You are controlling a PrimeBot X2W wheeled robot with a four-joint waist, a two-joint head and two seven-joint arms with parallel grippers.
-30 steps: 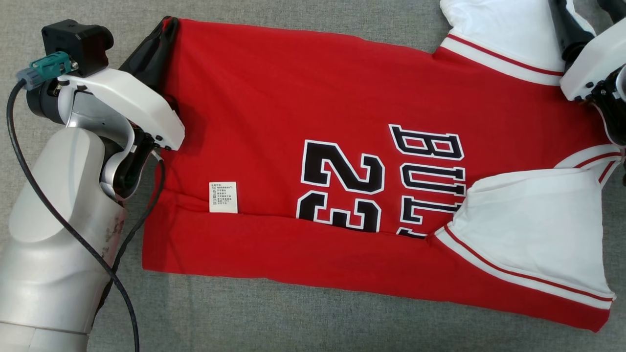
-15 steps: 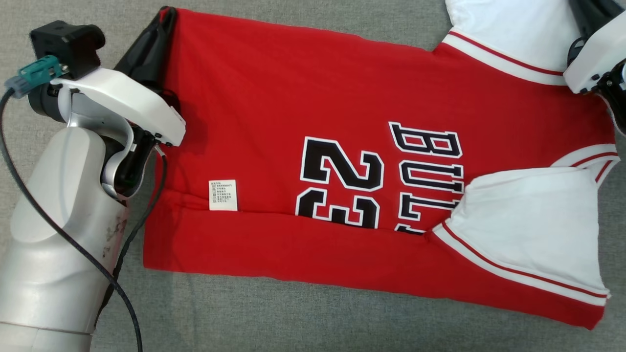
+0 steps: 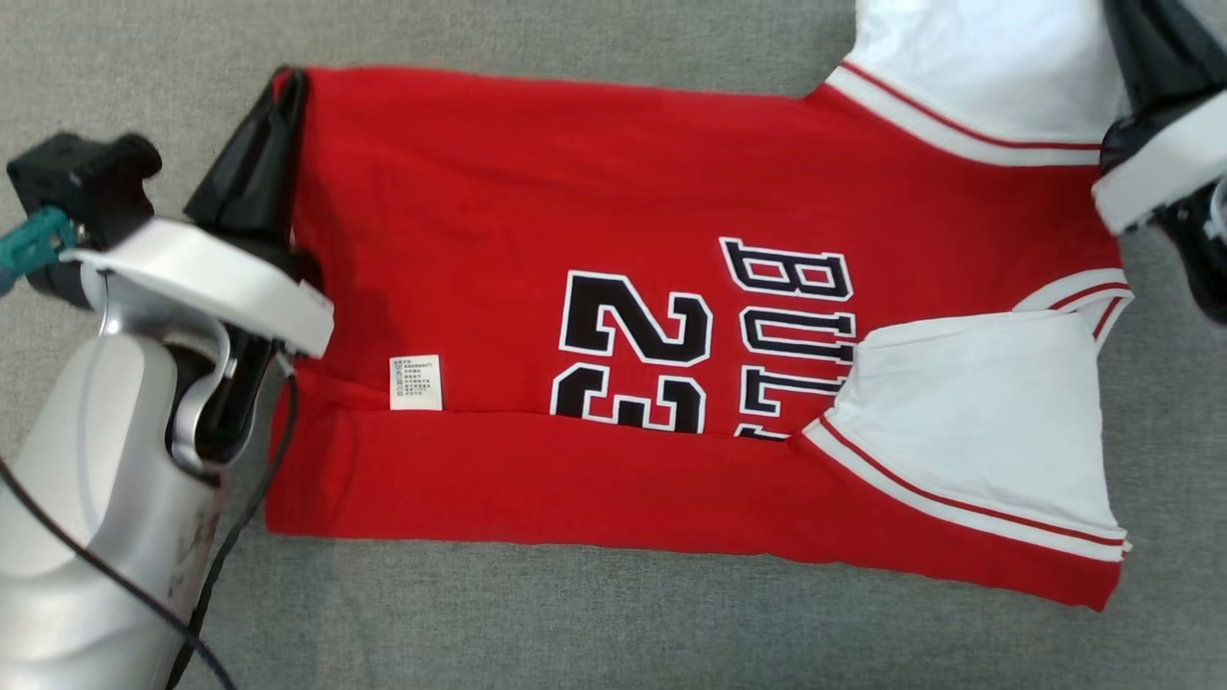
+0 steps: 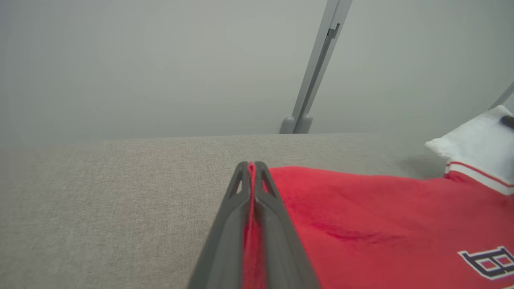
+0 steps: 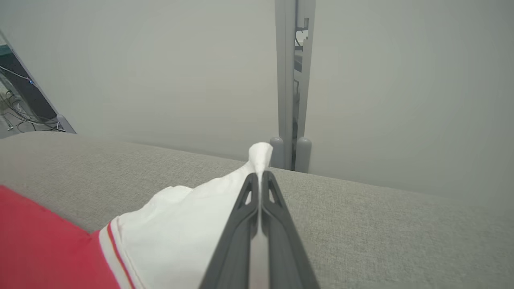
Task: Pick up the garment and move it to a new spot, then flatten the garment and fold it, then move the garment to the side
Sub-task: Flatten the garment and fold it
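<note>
The garment (image 3: pixel 575 211), a red jersey T-shirt with white sleeves and a black "BULLS 23" print, lies spread across the grey fabric surface, its near long edge folded over. My left gripper (image 3: pixel 288 81) is shut on the red hem corner at the far left; red cloth shows between its closed fingers (image 4: pixel 252 172). My right gripper (image 5: pixel 260 176) is shut on the edge of the far white sleeve (image 5: pixel 192 224), with a tip of white cloth sticking out past the fingertips. The near white sleeve (image 3: pixel 987 422) lies folded onto the red body.
The grey fabric surface (image 3: pixel 575 623) runs all around the garment. Its far edge (image 4: pixel 160 138) lies just beyond both grippers, with a grey upright post (image 5: pixel 293 80) and a pale wall behind. A black cable (image 3: pixel 240 517) hangs along my left forearm.
My right gripper has closed on the far white sleeve. The head view has shifted, so the garment sits more to the left in it. The left gripper keeps its hold on the hem.
</note>
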